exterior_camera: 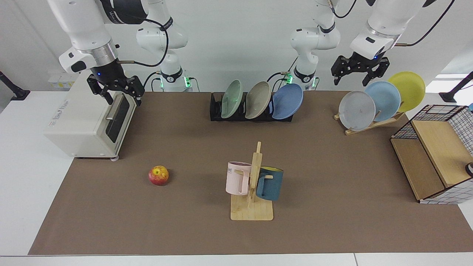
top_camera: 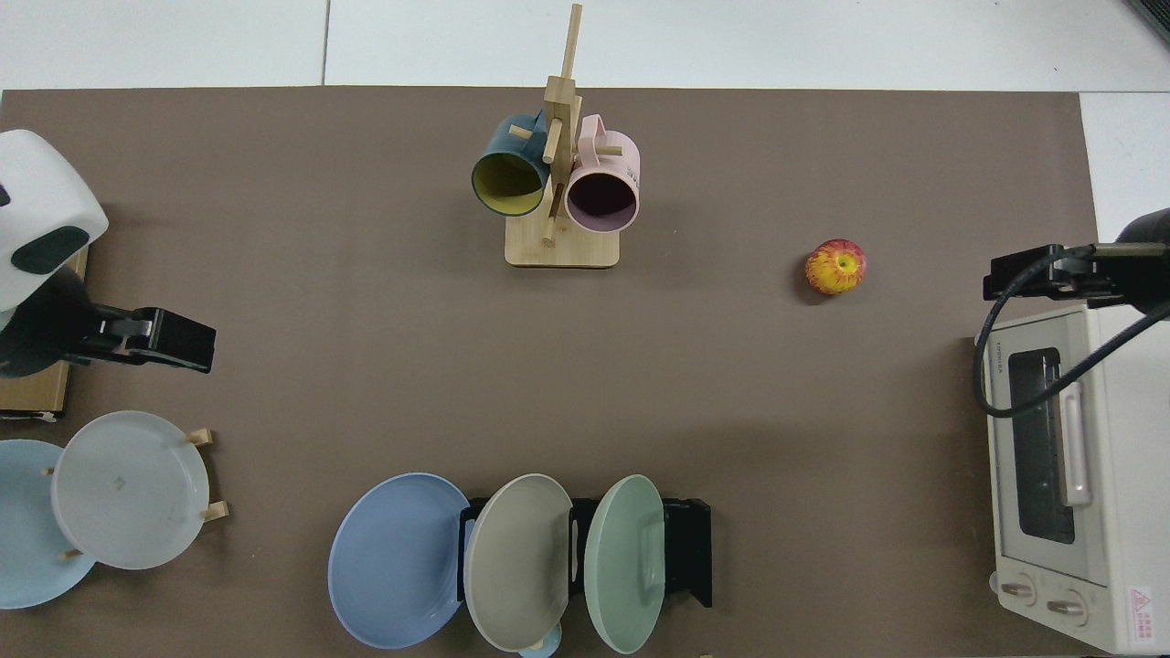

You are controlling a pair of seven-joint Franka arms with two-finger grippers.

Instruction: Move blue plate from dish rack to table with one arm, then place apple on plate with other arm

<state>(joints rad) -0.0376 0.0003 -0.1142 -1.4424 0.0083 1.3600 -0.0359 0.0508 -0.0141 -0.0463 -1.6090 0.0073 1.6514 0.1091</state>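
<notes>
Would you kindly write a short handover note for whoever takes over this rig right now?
Left hand: open, empty, above the wooden plate stand.
Right hand: open, empty, over the toaster oven.
Blue plate: in the end slot of the dish rack, beside the grey-beige plate.
Apple: on the table.
Done: nothing.
Left: put the plate on the table, then the apple on it.

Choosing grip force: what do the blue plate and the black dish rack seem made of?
The blue plate looks like matte plastic or melamine: even colour, no glare; glazeless ceramic is possible. The dish rack looks like black plastic or coated metal: dull, uniformly dark dividers. Neither is certain.
</notes>
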